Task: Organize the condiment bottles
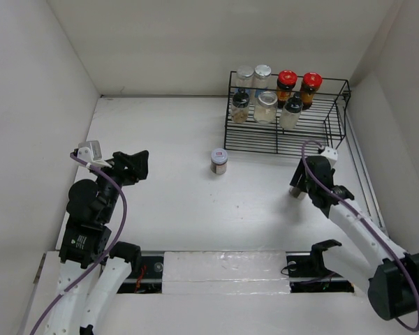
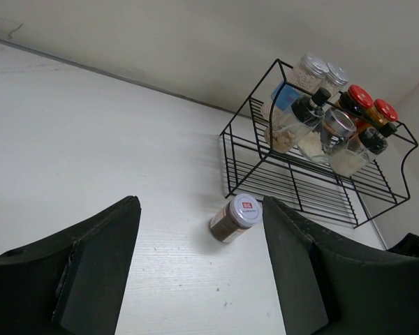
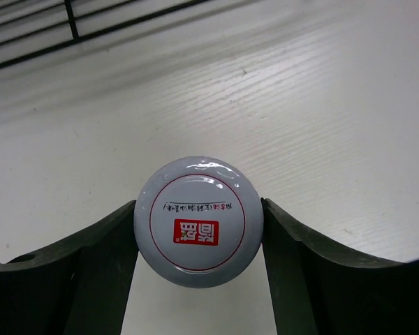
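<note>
Overhead view of a white table (image 1: 160, 139) boxed in by pale walls, with two robot arms mounted at its near edge.

A black wire rack (image 1: 286, 143) stands at the far right of the table and holds seven condiment bottles upright. In the back row, two silver-lidded jars (image 1: 254, 72) stand on the left and two red-capped dark bottles (image 1: 299, 82) on the right. In the front row, from left to right, are a black-capped jar (image 1: 240, 106) with tan contents, a silver-lidded glass jar (image 1: 267, 105) and a black-capped white bottle (image 1: 291, 112).

The right gripper (image 1: 302, 187) points down at the table just in front of the rack's right end. Its wrist camera looks straight down on a white-lidded jar (image 3: 197, 222) (the lid has a thin red ring and a red square logo). The jar stands between the two dark fingers (image 3: 105, 265), and each finger presses against one side of the lid, so the jaws are clamped on this jar.

The left gripper (image 1: 140, 166) hangs over the left side of the table, well apart from the rack. Its jaws are spread and hold nothing.

A brown spice jar (image 1: 218, 161) with a pale lid stands alone on the table in front of the rack's left end, between the two grippers.
</note>
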You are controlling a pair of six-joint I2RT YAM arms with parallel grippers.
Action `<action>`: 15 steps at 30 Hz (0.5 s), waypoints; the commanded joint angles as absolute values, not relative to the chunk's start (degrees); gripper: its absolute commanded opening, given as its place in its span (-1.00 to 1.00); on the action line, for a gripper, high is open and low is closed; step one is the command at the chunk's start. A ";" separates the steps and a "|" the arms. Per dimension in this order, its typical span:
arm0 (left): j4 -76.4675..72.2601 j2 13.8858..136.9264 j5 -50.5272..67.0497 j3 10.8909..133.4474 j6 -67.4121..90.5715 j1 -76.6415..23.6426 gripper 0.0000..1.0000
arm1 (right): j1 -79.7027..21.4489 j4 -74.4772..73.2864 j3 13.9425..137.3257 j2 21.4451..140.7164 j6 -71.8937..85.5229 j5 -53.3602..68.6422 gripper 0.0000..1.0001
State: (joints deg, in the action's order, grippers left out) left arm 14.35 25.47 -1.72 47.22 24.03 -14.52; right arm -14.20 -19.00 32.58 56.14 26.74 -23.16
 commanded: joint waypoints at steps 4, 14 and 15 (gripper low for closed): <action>11.07 25.58 -0.53 47.20 23.20 -14.33 0.35 | -13.89 -17.49 48.50 45.88 21.63 -29.00 -0.12; 11.60 26.10 -1.32 47.20 23.20 -14.33 0.35 | -3.09 -12.22 72.67 66.16 15.21 -17.25 -0.14; 11.60 26.10 -1.32 47.20 23.20 -14.33 0.35 | -1.77 -12.22 74.69 68.10 15.21 -16.10 -0.14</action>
